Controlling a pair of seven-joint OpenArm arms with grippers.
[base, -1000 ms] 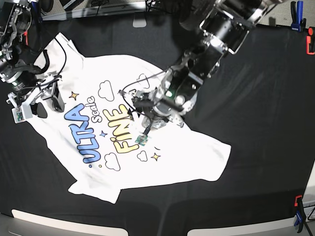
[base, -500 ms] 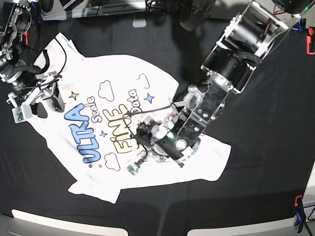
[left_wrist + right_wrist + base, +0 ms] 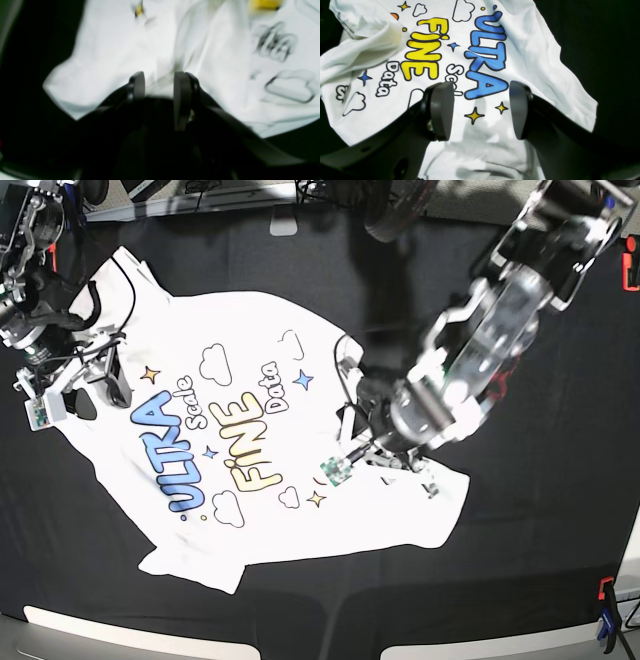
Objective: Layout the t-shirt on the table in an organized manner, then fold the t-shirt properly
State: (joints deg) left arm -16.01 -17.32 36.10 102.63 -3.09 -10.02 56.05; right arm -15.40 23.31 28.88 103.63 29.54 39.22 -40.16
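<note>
The white t-shirt (image 3: 250,320) lies print up on the black table (image 3: 530,550), with its blue and yellow lettering showing. My left gripper (image 3: 368,444) sits at the shirt's right edge. In the blurred left wrist view its fingers (image 3: 136,83) stand a little apart, and creases of the t-shirt (image 3: 100,50) lie beyond the left gripper (image 3: 158,83), which holds nothing. A raised fold (image 3: 362,42) stands up on that side. My right gripper (image 3: 95,392) hovers over the shirt's left edge. The right gripper (image 3: 480,110) is open above the t-shirt (image 3: 540,57) and holds nothing.
Blue and orange clamps (image 3: 603,210) grip the table's far right edge, and another clamp (image 3: 606,610) sits at the near right. A white strip (image 3: 130,630) runs along the front edge. Black cloth surrounds the shirt on all sides.
My left arm swung from over the print to the shirt's right edge. The cloth near it now stands in a fold. The right arm has not moved.
</note>
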